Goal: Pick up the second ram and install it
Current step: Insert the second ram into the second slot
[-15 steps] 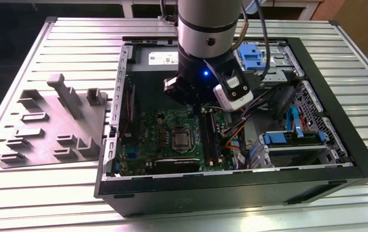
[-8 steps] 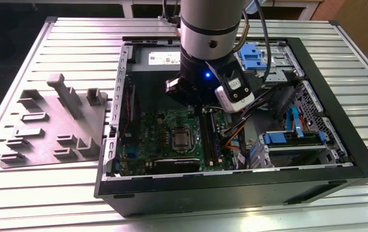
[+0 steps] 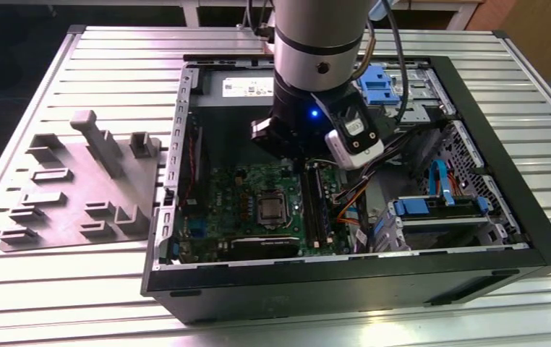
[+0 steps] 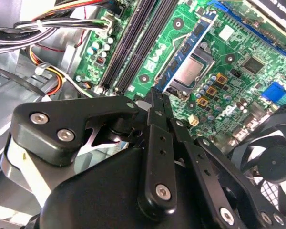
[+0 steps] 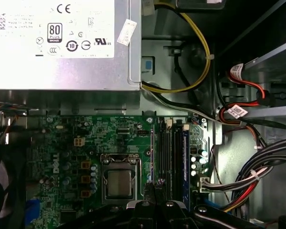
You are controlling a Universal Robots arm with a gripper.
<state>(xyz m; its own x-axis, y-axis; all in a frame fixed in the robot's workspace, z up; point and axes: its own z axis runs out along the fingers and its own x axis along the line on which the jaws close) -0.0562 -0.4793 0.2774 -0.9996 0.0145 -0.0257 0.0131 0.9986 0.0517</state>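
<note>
Fingers (image 4: 155,143) clenched tip to tip, a thin ram stick held between them. Tips hang just above the motherboard (image 5: 62,143), beside the memory slots (image 5: 168,157). One blue-green ram stick (image 5: 185,157) stands in the slot farthest from the processor socket (image 5: 119,183). Judged: seating stage. A press would call for the tips squarely over the stick's top edge. Arm (image 3: 319,43) drops near-vertical into the open case (image 3: 546,246) on the bench (image 3: 111,65).

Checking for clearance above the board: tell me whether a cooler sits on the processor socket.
No. In the first wrist view the processor socket shows its bare metal lid, uncovered.
</note>
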